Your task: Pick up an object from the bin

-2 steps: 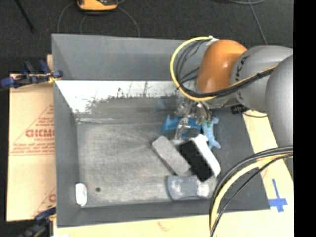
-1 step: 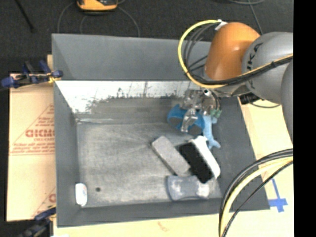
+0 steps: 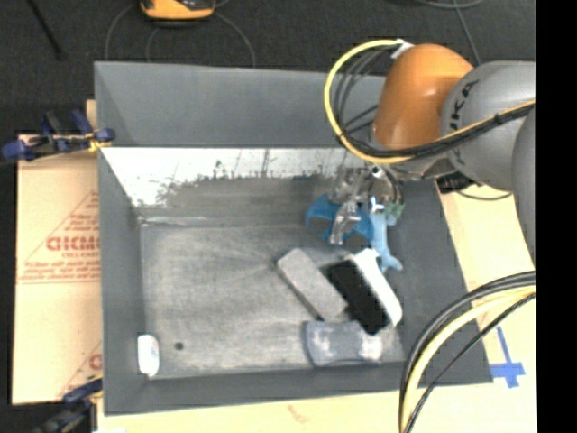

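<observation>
Several loose things lie in the grey bin (image 3: 117, 269), most of them gathered toward its right side. From the camera view, the tool (image 3: 356, 213) hangs below the arm's orange cover (image 3: 419, 88), low in the bin's far right part. It stands directly over a blue plastic piece (image 3: 383, 246), which sits near the back wall and spreads out on both sides beneath it. Whether the tool is spread, pressed together or pinching that blue piece I cannot tell, since its metal parts and the blue plastic overlap.

Just in front of the blue piece lie a grey oblong block (image 3: 306, 282) and a black-and-white brush-like pad (image 3: 365, 296), side by side and touching. A pale wrapped lump (image 3: 338, 341) rests against the near wall below them. A small white thing (image 3: 147, 354) sits alone in the near left corner, well apart from the rest.

As I judge it, the approach is done. The tool is placed at the blue piece, but nothing looks lifted clear of the floor. A sure grip and the lift out are left.
</observation>
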`<state>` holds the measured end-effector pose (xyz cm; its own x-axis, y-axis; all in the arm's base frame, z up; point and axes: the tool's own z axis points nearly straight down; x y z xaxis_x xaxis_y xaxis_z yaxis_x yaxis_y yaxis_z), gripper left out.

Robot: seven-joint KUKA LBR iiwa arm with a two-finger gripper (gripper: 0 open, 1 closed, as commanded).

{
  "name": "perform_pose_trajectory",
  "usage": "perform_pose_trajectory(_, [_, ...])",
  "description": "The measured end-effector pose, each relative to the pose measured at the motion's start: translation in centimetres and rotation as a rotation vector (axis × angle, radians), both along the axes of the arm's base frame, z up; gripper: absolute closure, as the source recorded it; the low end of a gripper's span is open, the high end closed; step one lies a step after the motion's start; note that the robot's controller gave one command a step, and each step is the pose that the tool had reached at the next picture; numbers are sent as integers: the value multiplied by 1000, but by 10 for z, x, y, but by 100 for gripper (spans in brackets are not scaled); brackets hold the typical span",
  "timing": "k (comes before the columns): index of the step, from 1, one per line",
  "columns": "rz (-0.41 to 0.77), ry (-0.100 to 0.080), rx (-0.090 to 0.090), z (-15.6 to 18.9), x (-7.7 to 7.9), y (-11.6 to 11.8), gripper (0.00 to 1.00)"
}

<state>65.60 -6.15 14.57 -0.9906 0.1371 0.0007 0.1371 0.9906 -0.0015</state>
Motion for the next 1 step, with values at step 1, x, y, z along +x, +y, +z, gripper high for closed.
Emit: perform_pose_trajectory(1, [0, -4, 0, 42, 3, -1, 100])
